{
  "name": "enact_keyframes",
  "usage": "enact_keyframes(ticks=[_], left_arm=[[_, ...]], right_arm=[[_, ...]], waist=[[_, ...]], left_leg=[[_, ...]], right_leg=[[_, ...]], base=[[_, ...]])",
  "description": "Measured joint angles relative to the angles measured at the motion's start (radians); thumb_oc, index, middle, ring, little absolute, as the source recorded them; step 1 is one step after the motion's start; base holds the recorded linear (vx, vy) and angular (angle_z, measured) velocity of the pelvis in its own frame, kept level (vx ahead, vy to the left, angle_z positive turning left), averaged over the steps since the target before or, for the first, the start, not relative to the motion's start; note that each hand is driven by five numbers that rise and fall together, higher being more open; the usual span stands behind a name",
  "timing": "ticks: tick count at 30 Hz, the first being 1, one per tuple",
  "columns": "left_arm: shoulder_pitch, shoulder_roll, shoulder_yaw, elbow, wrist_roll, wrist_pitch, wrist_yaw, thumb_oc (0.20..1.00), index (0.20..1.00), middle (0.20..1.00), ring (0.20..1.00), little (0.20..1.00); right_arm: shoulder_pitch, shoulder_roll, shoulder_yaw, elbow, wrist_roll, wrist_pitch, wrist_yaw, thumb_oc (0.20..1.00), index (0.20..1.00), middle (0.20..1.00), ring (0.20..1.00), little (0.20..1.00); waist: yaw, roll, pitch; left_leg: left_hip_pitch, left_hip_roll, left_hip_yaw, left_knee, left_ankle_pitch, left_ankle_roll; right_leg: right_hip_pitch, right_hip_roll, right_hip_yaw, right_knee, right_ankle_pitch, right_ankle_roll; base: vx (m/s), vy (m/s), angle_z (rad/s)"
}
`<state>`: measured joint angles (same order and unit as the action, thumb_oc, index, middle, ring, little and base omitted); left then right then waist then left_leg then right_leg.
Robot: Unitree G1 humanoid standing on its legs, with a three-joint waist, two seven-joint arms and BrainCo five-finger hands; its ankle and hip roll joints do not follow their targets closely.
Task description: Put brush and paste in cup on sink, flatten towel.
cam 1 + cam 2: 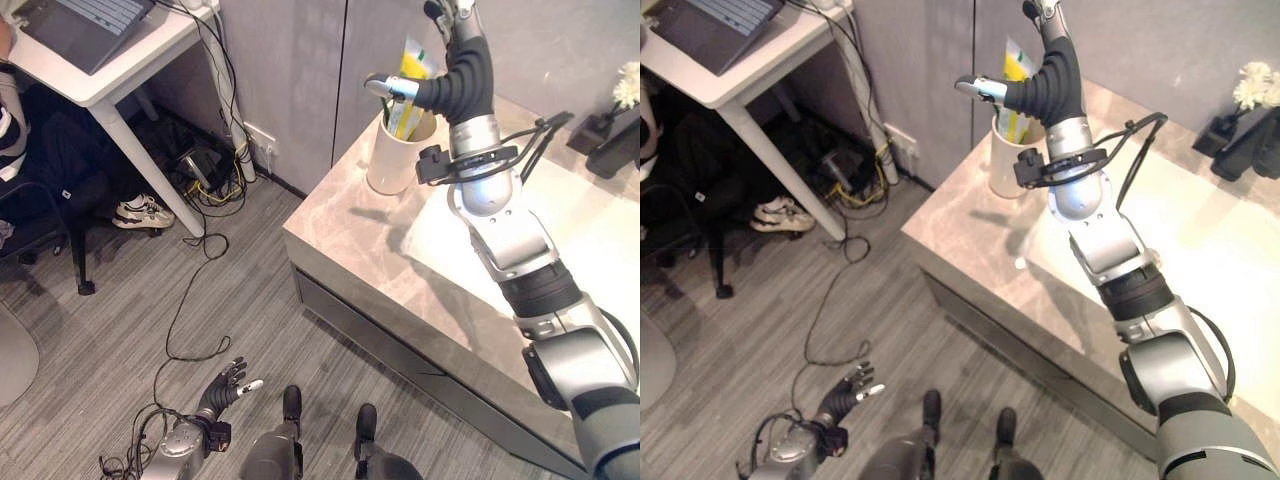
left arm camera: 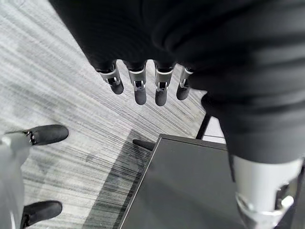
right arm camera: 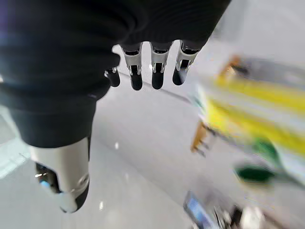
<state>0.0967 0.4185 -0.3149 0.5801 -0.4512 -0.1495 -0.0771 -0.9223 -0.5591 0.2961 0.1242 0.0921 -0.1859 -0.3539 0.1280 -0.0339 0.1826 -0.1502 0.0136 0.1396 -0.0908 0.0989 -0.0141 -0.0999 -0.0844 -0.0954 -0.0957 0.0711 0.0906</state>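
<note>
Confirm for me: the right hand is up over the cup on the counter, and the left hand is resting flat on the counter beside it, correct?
Not quite. The right hand is over the cup on the counter, but the left hand is not there: the left eye view shows it hanging low above the floor, fingers relaxed.

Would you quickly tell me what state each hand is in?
Left hand: open, holding nothing, low over the floor.
Right hand: open, holding nothing, above the cup.

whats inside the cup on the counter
A yellow toothpaste package stands upright in the white cup, sticking up above the rim. The right robot hand hangs over the cup with nothing in it. The cup wall hides anything lower inside.
</note>
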Motion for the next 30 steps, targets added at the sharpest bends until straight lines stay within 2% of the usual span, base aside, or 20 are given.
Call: enact_keyframes(ticks=[3, 7, 9, 12, 13, 14, 15, 18, 21, 22, 23, 25, 28, 30], left_arm=[[0.009, -0.035, 0.055, 0.004, -0.001, -0.001, 0.026, 1.000, 1.000, 1.000, 1.000, 1.000], [-0.012, -0.042, 0.084, 0.033, 0.033, 0.000, 0.045, 1.000, 1.000, 1.000, 1.000, 1.000], [0.010, -0.050, 0.099, 0.032, 0.067, -0.001, 0.061, 1.000, 1.000, 1.000, 1.000, 1.000], [0.016, -0.104, 0.170, 0.171, 0.129, -0.029, 0.075, 1.000, 1.000, 1.000, 1.000, 1.000], [0.059, -0.095, 0.195, 0.175, 0.125, 0.005, 0.091, 1.000, 1.000, 1.000, 1.000, 1.000], [0.192, -0.054, 0.196, -0.033, 0.142, 0.001, 0.064, 1.000, 1.000, 1.000, 1.000, 1.000], [0.239, -0.040, 0.205, -0.065, 0.144, -0.021, 0.055, 1.000, 1.000, 1.000, 1.000, 1.000], [0.260, -0.028, 0.223, -0.076, 0.143, -0.020, 0.043, 1.000, 1.000, 1.000, 1.000, 1.000], [0.258, -0.033, 0.221, -0.097, 0.144, -0.024, 0.022, 1.000, 1.000, 1.000, 1.000, 1.000], [0.254, -0.034, 0.217, -0.089, 0.144, -0.022, 0.015, 1.000, 1.000, 1.000, 1.000, 1.000], [0.246, -0.037, 0.215, -0.093, 0.144, -0.023, 0.007, 1.000, 1.000, 1.000, 1.000, 1.000], [0.252, -0.037, 0.214, -0.083, 0.146, -0.021, -0.003, 1.000, 1.000, 1.000, 1.000, 1.000], [0.264, -0.039, 0.214, -0.090, 0.146, -0.022, -0.016, 1.000, 1.000, 1.000, 1.000, 1.000], [0.261, -0.044, 0.222, -0.091, 0.146, -0.023, -0.015, 1.000, 1.000, 1.000, 1.000, 1.000]], right_arm=[[0.088, 0.003, -0.095, -0.070, -0.049, 0.002, -0.033, 1.000, 1.000, 1.000, 1.000, 1.000], [0.196, -0.004, -0.198, -0.204, -0.148, 0.004, -0.072, 1.000, 1.000, 1.000, 1.000, 1.000], [0.271, -0.006, -0.261, -0.279, -0.214, -0.006, -0.102, 1.000, 1.000, 1.000, 1.000, 1.000], [0.426, -0.099, -0.405, -0.382, -0.303, -0.010, -0.130, 1.000, 1.000, 1.000, 1.000, 1.000], [0.475, -0.108, -0.460, -0.410, -0.318, -0.012, -0.149, 1.000, 1.000, 1.000, 1.000, 1.000], [0.597, -0.147, -0.615, -0.474, -0.387, -0.017, -0.176, 1.000, 1.000, 1.000, 1.000, 1.000], [0.602, -0.158, -0.665, -0.475, -0.410, -0.016, -0.193, 1.000, 1.000, 1.000, 1.000, 1.000], [0.661, -0.170, -0.824, -0.538, -0.509, -0.015, -0.261, 1.000, 1.000, 1.000, 1.000, 1.000], [0.764, -0.239, -0.913, -0.551, -0.587, -0.014, -0.294, 1.000, 1.000, 1.000, 1.000, 1.000], [0.803, -0.259, -0.935, -0.547, -0.610, -0.007, -0.308, 1.000, 1.000, 1.000, 1.000, 1.000], [0.901, -0.282, -1.015, -0.541, -0.647, -0.004, -0.326, 1.000, 1.000, 1.000, 1.000, 1.000], [0.949, -0.278, -1.055, -0.523, -0.670, 0.030, -0.347, 1.000, 1.000, 1.000, 1.000, 1.000], [1.041, -0.254, -1.124, -0.469, -0.701, 0.059, -0.386, 1.000, 1.000, 1.000, 1.000, 1.000], [1.132, -0.159, -1.139, -0.368, -0.694, 0.086, -0.403, 1.000, 1.000, 1.000, 1.000, 1.000]], waist=[[-0.002, 0.001, -0.006], [-0.029, 0.017, -0.024], [-0.041, 0.030, -0.063], [-0.044, 0.038, -0.091], [-0.049, 0.040, -0.093], [-0.055, 0.030, -0.099], [-0.072, 0.032, -0.100], [-0.094, 0.057, -0.130], [-0.123, 0.058, -0.144], [-0.146, 0.055, -0.150], [-0.155, 0.054, -0.159], [-0.197, 0.049, -0.176], [-0.209, 0.042, -0.187], [-0.224, 0.030, -0.195]], left_leg=[[0.031, -0.004, -0.010, -0.001, -0.001, -0.001], [0.049, -0.007, -0.020, -0.001, -0.001, 0.000], [0.062, -0.008, -0.016, -0.002, -0.004, 0.003], [0.069, -0.007, -0.017, -0.002, -0.007, 0.003], [0.081, -0.008, -0.017, -0.002, -0.008, 0.004], [0.081, -0.007, -0.018, -0.003, -0.010, 0.005], [0.084, -0.007, -0.014, -0.002, -0.011, 0.004], [0.100, -0.010, -0.006, -0.007, -0.021, 0.001], [0.109, -0.012, 0.011, -0.007, -0.024, 0.005], [0.113, -0.012, 0.019, -0.007, -0.025, 0.005], [0.113, -0.013, 0.025, -0.008, -0.029, 0.010], [0.116, -0.014, 0.058, -0.007, -0.036, 0.011], [0.119, -0.015, 0.089, -0.009, -0.047, 0.021], [0.123, -0.020, 0.093, -0.009, -0.049, 0.023]], right_leg=[[0.035, -0.004, -0.006, 0.000, -0.006, 0.001], [0.057, -0.006, -0.021, 0.007, -0.007, 0.000], [0.069, -0.007, -0.018, 0.007, -0.010, 0.000], [0.077, -0.006, -0.019, 0.008, -0.011, 0.001], [0.089, -0.006, -0.018, 0.008, -0.014, 0.002], [0.088, -0.006, -0.019, 0.004, -0.018, -0.001], [0.088, -0.006, -0.016, 0.004, -0.018, 0.000], [0.099, -0.010, -0.007, 0.000, -0.024, 0.010], [0.098, -0.014, 0.008, 0.000, -0.026, 0.015], [0.098, -0.015, 0.014, 0.000, -0.026, 0.015], [0.096, -0.017, 0.022, 0.000, -0.029, 0.013], [0.079, -0.022, 0.038, 0.000, -0.025, 0.019], [0.070, -0.032, 0.046, 0.000, -0.017, 0.029], [0.070, -0.037, 0.053, 0.001, -0.013, 0.037]], base=[[0.00, -0.005, 0.07], [0.01, 0.010, 0.09], [0.01, 0.020, -0.05], [0.00, 0.000, 0.00], [0.01, 0.040, -0.02], [0.02, 0.049, -0.05], [0.03, 0.059, -0.05], [0.02, 0.045, -0.10], [0.01, 0.056, -0.17], [0.02, 0.062, -0.16], [0.04, 0.091, -0.31], [0.02, 0.092, -0.40], [0.01, 0.071, -0.36], [-0.01, 0.066, -0.10]])
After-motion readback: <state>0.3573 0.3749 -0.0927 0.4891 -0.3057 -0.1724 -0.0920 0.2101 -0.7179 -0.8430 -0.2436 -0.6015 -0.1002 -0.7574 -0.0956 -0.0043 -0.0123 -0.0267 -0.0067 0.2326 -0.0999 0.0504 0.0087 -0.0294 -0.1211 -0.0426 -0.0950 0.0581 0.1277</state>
